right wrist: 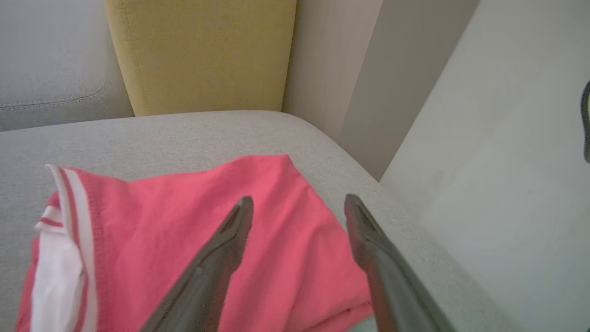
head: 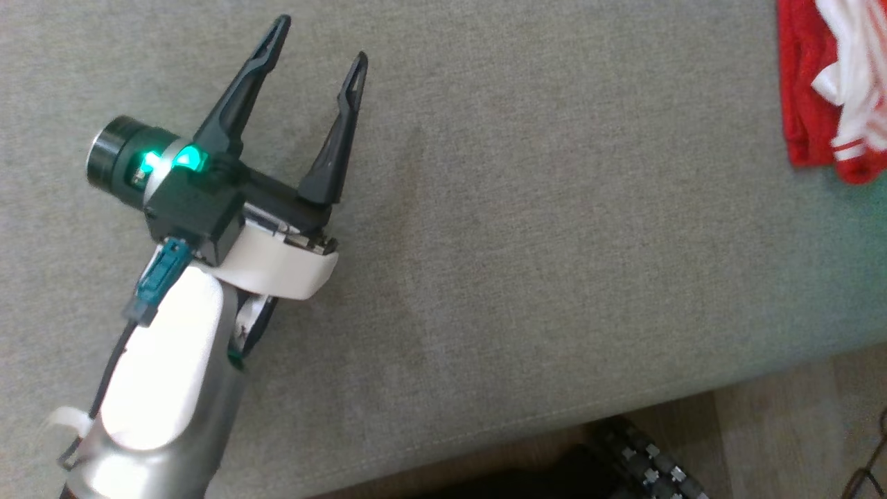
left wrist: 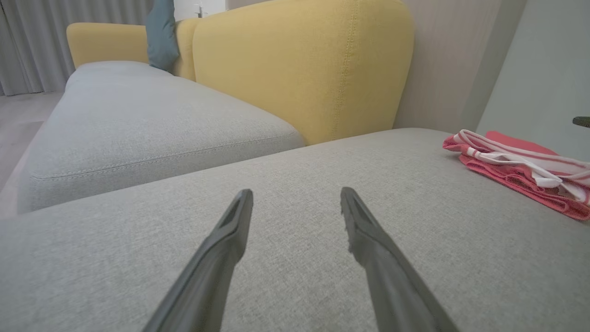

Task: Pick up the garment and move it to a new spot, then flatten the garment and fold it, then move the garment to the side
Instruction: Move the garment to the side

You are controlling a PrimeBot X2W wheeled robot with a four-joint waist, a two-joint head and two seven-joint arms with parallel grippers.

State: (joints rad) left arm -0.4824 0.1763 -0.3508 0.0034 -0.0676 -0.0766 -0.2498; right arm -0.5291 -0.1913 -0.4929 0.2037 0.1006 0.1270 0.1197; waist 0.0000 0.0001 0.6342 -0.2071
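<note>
Left gripper [head: 321, 40] hovers over the bare grey seat cushion [head: 554, 242], fingers spread wide, nothing between them, green light lit at its wrist. Wood floor [head: 797, 416] runs along the cushion's front edge. Red garment [left wrist: 507, 170] with white striped trim lies folded in a low stack at the cushion's right end, close to the pale wall [right wrist: 484, 161] and well apart from the left gripper. Right gripper [right wrist: 299, 199] is above the garment, fingers parted, holding nothing; cannot tell whether the tips touch the cloth. Behind stands the yellow backrest [left wrist: 299, 69]; farther off, a second grey seat [left wrist: 138, 115], a teal pillow [left wrist: 161, 32], and grey curtains [left wrist: 27, 41].
</note>
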